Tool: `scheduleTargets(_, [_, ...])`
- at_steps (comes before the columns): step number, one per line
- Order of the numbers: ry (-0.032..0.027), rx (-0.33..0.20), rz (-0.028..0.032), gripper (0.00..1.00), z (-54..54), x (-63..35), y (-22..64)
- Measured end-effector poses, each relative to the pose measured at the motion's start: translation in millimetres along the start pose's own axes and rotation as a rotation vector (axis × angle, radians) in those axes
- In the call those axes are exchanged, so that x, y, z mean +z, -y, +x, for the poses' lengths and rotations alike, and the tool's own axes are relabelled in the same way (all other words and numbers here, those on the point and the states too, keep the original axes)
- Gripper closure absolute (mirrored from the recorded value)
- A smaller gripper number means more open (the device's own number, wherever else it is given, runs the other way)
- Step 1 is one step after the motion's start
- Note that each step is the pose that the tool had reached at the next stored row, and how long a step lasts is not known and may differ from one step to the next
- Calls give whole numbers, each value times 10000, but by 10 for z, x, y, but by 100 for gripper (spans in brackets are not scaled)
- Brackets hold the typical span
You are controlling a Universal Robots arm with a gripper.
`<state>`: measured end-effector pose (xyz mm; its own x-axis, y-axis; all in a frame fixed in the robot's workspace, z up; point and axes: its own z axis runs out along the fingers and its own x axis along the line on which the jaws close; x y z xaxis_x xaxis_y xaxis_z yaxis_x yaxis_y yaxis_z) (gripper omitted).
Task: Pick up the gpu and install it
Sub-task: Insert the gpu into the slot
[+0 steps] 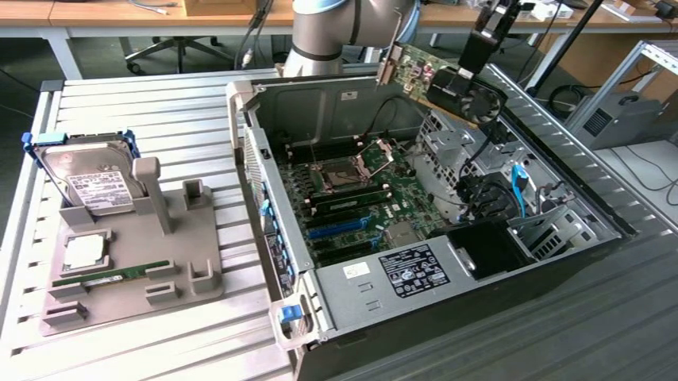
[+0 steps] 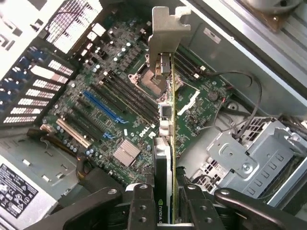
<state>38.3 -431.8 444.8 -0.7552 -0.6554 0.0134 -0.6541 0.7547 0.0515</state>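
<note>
The gpu (image 1: 440,79), a green board with a black fan cooler and a silver end bracket, hangs tilted in the air above the far right side of the open computer case (image 1: 551,159). My gripper (image 1: 482,49) is shut on its upper edge. In the wrist view the gpu (image 2: 163,158) shows edge-on, running away from my gripper (image 2: 164,211), its silver bracket (image 2: 168,28) farthest from the fingers. Both black fingers (image 2: 140,203) press on the card's two faces. Below it lies the motherboard (image 2: 110,110) with a blue slot (image 2: 100,106) and black slots.
On the exterior view's left a grey fixture (image 1: 127,262) holds a silver hard drive (image 1: 94,181), a processor (image 1: 85,252) and a green memory stick (image 1: 111,274). Inside the case are a metal drive cage (image 2: 244,158), loose cables (image 2: 240,96) and a power supply (image 1: 414,270).
</note>
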Motion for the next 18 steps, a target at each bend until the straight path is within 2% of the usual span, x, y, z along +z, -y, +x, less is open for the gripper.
scheduleTargets(1, [-19, -365, 5, 73, 0, 1, 0])
scheduleTargets(5, [-62, -1208, 16, 73, 0, 2, 0])
scheduleTargets(9, [-132, -2586, 35, 73, 0, 4, 0])
scheduleTargets(15, [-201, -3887, 52, 73, -1, 5, -1])
scheduleTargets(16, [-230, -4453, 60, 73, -1, 6, -1])
scheduleTargets(18, [-263, -5112, 68, 73, -1, 7, 0])
